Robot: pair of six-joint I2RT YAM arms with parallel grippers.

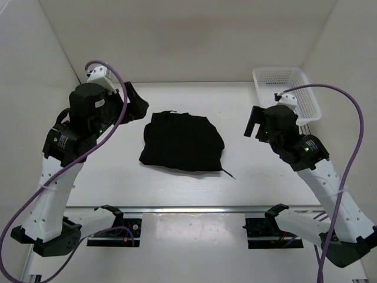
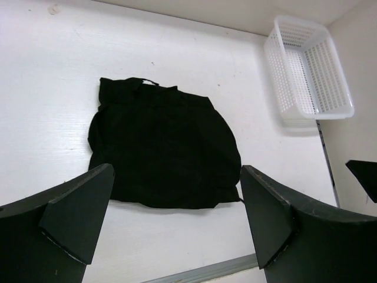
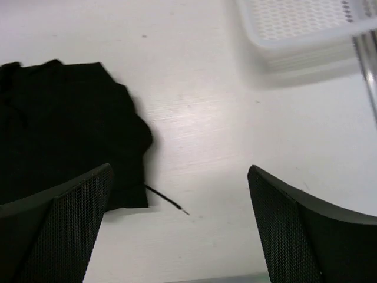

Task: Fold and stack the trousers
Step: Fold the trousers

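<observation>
Some of trousers (image 3: 65, 135) cropped, R wrist view.

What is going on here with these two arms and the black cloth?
The black trousers lie as a folded bundle in the middle of the table, and nothing holds them. The left gripper and the right gripper hang at either side of it, fingers open and empty. A white basket stands at the far right corner.
</observation>
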